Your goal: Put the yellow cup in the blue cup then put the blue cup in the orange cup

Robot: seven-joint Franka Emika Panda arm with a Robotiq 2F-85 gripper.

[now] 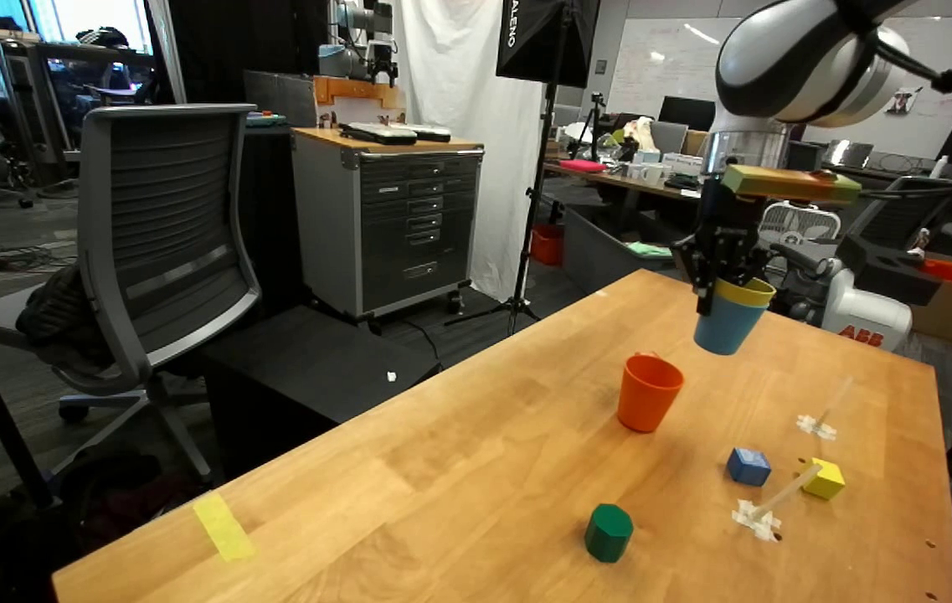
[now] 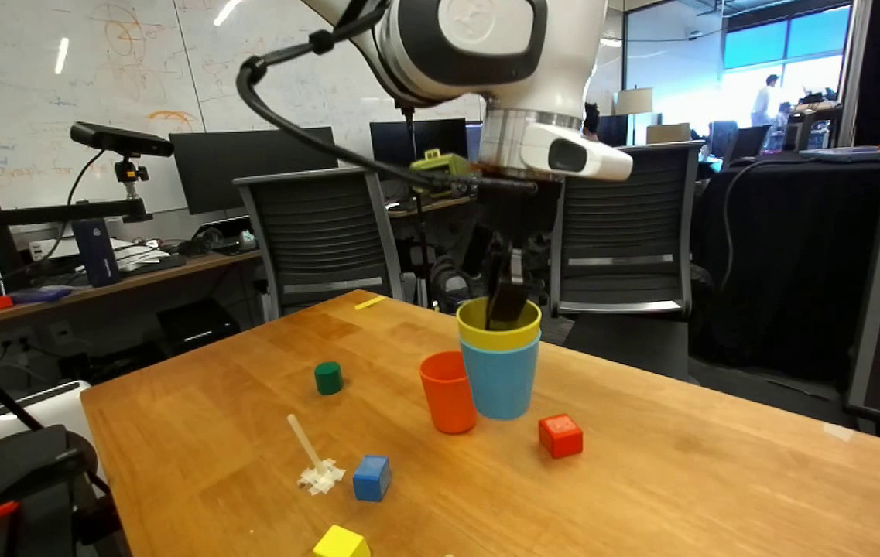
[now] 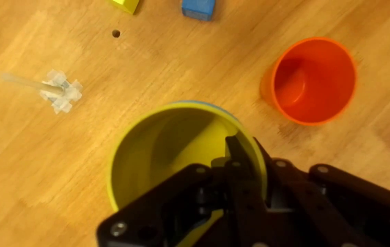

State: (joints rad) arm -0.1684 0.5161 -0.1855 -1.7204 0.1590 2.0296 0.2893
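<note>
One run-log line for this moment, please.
hand: gripping; held: yellow cup inside blue cup, above table; orange cup: standing apart; pending: final nesting

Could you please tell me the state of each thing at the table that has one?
The yellow cup: nested in the blue cup, rim showing above it.
The blue cup: held above the table.
The orange cup: upright on the table, empty.
The jaws: closed on both nested cups' walls.
The two sticks: leaning, apparently taped down.

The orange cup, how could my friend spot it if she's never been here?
Start at the wooden table, under the pincer holding a yellow cup inside a blue cup. Nearby stands the orange cup, empty and, unlike those two, resting on the table.
</note>
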